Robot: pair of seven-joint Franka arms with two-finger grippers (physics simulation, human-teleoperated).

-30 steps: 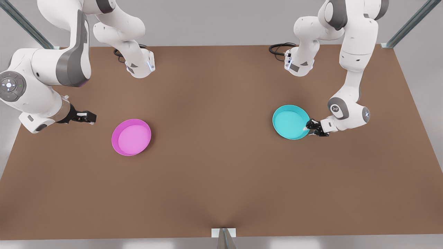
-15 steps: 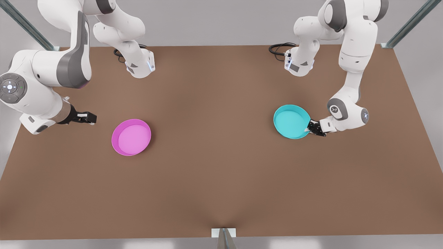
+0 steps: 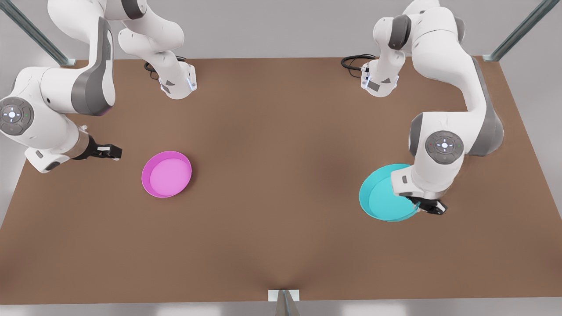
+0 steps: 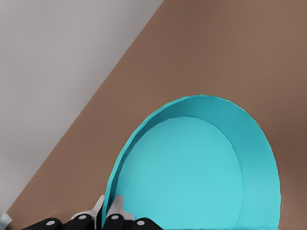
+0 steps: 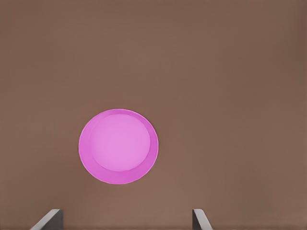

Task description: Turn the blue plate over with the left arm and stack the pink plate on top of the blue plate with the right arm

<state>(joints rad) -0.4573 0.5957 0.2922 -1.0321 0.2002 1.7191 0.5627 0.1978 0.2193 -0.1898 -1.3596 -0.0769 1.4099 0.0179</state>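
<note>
The blue plate [image 3: 383, 199] hangs tilted above the table on the front view's right, its open side toward the front view's left. My left gripper [image 3: 428, 206] is shut on its rim at the lower right. In the left wrist view the fingers [image 4: 115, 211] pinch the rim of the blue plate [image 4: 192, 177]. The pink plate [image 3: 167, 174] lies open side up on the table at the left. My right gripper [image 3: 115, 152] waits open to its left, apart from it. The right wrist view shows the pink plate [image 5: 118, 146] ahead of the spread fingers [image 5: 50, 218].
The brown table [image 3: 272, 131] carries both arm bases [image 3: 178, 83] at its far edge, with black cables [image 3: 353, 61] beside the right-hand one. A small bracket [image 3: 284, 296] sits at the middle of the near edge. Metal frame posts [image 3: 518, 30] stand at the far corners.
The left arm has lifted the blue plate off the table, swung it toward the near edge and tilted it. The right gripper has barely shifted; the pink plate has not moved.
</note>
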